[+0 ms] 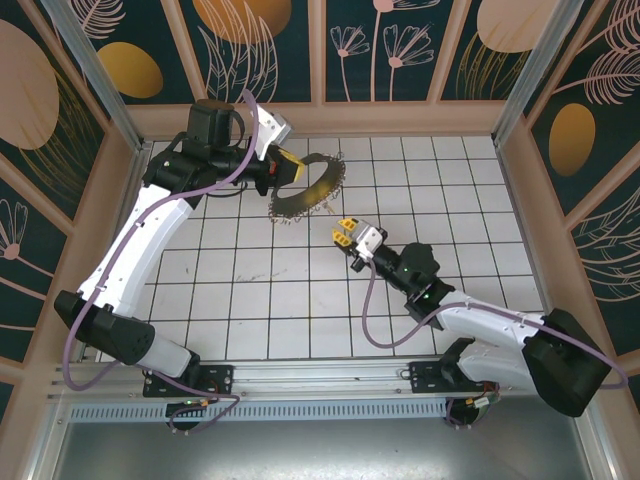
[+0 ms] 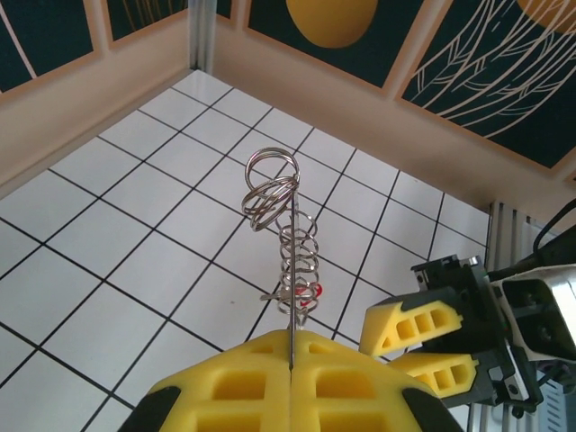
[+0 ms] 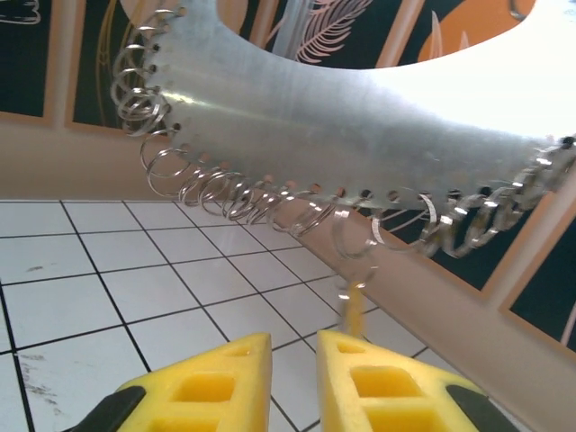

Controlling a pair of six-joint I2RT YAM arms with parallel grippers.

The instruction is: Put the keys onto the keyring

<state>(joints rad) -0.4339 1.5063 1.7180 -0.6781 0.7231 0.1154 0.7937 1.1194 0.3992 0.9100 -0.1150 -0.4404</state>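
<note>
White-tiled desk (image 1: 250, 290), walled with dark botanical panels (image 1: 400, 50). Raised clear of it, large hoop of wide grey metal band fringed with small wire rings (image 1: 310, 190), the keyring, clamped edge-on by left jaws, shut tight on the band's bare rim. Just below the hoop's fringe, right jaws, parted by a narrow gap, nothing seen between them. Dangling from one fringe ring just right of that gap, tiny key with yellowish-tan plastic tag (image 3: 355, 310). Among the fringe rings on the hoop's lower edge, seen past left jaws, speck of red plastic tag (image 2: 310, 291), its key too small to make out.

Likely handling: hoop light, stiff, thin as sheet, smooth enough to swivel in a grip. Best held on plain band, never by the springy, free-swinging rings. Keys featherlight, easy to flick away or drop. Best pinched by the plastic tag, flat faces against the jaws, leaving the metal loop free for threading.
</note>
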